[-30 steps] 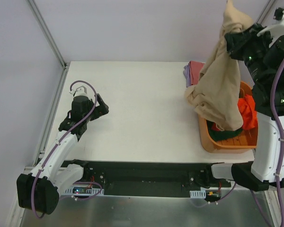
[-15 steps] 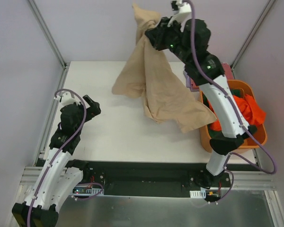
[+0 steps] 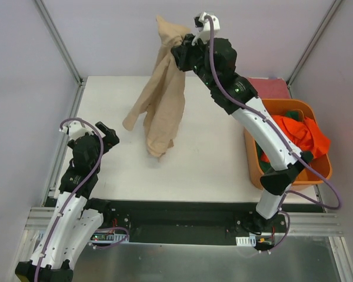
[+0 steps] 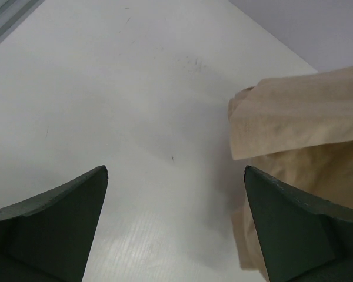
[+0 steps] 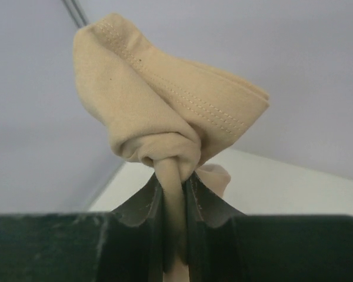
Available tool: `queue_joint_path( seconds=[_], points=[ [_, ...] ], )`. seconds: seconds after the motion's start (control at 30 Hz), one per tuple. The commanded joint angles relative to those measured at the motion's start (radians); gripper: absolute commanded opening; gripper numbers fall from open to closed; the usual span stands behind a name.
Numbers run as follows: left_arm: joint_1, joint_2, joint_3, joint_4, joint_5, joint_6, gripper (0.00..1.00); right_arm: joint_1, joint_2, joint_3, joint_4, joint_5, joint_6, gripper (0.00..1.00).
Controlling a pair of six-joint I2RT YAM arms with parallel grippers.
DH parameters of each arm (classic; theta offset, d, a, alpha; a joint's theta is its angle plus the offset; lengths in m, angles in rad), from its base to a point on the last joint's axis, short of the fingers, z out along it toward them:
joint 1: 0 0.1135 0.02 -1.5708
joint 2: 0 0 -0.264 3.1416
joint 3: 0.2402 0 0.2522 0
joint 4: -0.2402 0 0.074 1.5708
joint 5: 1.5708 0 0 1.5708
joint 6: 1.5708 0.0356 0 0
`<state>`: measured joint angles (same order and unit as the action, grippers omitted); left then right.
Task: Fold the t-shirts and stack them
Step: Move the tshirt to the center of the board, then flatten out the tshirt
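Observation:
My right gripper (image 3: 179, 50) is raised high over the back middle of the table and is shut on a bunched hem of the beige t-shirt (image 3: 162, 100). The shirt hangs down from it, its lower end reaching the table near the middle. In the right wrist view the cloth (image 5: 165, 117) is pinched between the fingers. My left gripper (image 3: 106, 134) is open and empty at the left of the table, just left of the shirt's lower end (image 4: 300, 135). Orange and dark green t-shirts (image 3: 303, 135) lie in the orange tub (image 3: 253, 167) at the right. A dusty red t-shirt (image 3: 270, 86) lies behind the tub.
Metal frame posts (image 3: 59, 41) rise at the back left and back right corners. The table's left edge rail (image 3: 67, 135) runs close to my left arm. The black base bar (image 3: 182, 211) lies along the near edge.
My right gripper has carried the beige shirt from above the tub leftward to the back middle, and the shirt now hangs narrower. My left arm has shifted slightly nearer and to the left.

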<state>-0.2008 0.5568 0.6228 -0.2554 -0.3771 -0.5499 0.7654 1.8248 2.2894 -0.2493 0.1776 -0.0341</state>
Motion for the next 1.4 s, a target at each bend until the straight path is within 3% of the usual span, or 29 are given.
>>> queue_joint_path(
  seconds=[0.0,0.07,0.23,0.37,0.63,0.8,0.97,1.17,1.2,1.37],
  points=[
    [0.009,0.032,0.005,-0.010,-0.032,-0.024,0.99,-0.053,-0.197,-0.328,0.055,0.108,0.026,0.03],
    [0.009,0.055,0.008,-0.012,-0.031,-0.030,0.99,-0.093,-0.306,-0.575,0.042,0.019,0.079,0.11],
    [0.009,0.153,0.032,-0.010,0.006,-0.050,0.99,-0.120,-0.562,-1.124,0.094,-0.003,0.065,0.55],
    [0.011,0.285,0.072,0.022,0.122,-0.042,0.99,-0.120,-0.720,-1.317,0.114,-0.007,-0.058,0.97],
    [0.012,0.652,0.241,0.125,0.369,-0.010,0.99,-0.120,-0.714,-1.375,0.055,0.184,-0.087,0.96],
    [0.011,0.831,0.334,0.162,0.573,0.060,0.98,-0.120,-0.674,-1.372,0.039,0.139,-0.087,0.96],
    [0.012,0.982,0.376,0.180,0.598,0.088,0.90,-0.120,-0.641,-1.363,0.042,0.137,-0.089,0.96],
    [0.012,1.078,0.402,0.246,0.724,0.107,0.64,-0.109,-0.584,-1.349,0.035,0.024,-0.133,0.96],
    [0.012,1.094,0.405,0.246,0.712,0.107,0.55,-0.100,-0.566,-1.340,0.035,0.013,-0.153,0.96],
    [0.012,1.143,0.423,0.245,0.727,0.123,0.28,-0.075,-0.475,-1.268,-0.016,0.091,-0.208,0.96]
  ],
)
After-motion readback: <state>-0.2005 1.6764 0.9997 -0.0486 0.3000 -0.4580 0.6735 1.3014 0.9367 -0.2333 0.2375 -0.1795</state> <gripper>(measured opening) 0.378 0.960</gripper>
